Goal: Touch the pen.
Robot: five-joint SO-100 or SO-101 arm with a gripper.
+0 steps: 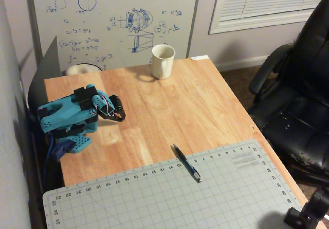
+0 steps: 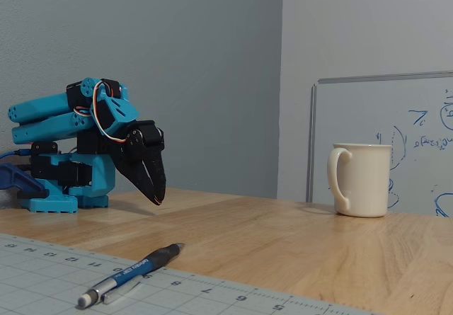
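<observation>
Wooden bench top, light in colour, fills the overhead view, set against a wall with a whiteboard covered in blue marker sketches. A black office chair stands off the bench's right edge. A grey cutting mat with a printed grid and ruler numbers covers the near part of the bench.

Near the left edge sits a bright blue robot arm, folded low over its base. Its black gripper points down toward the bare wood. In the fixed view the gripper hangs just above the surface with its two fingers drawn together into a single point, so it reads as closed and empty.

The pen, dark blue and black, lies diagonally across the far edge of the mat, partly on the wood and partly on the mat, toward the middle of the bench. It is well apart from the gripper. In the fixed view the pen lies flat in the foreground.

A cream mug stands upright near the far edge of the bench.
</observation>
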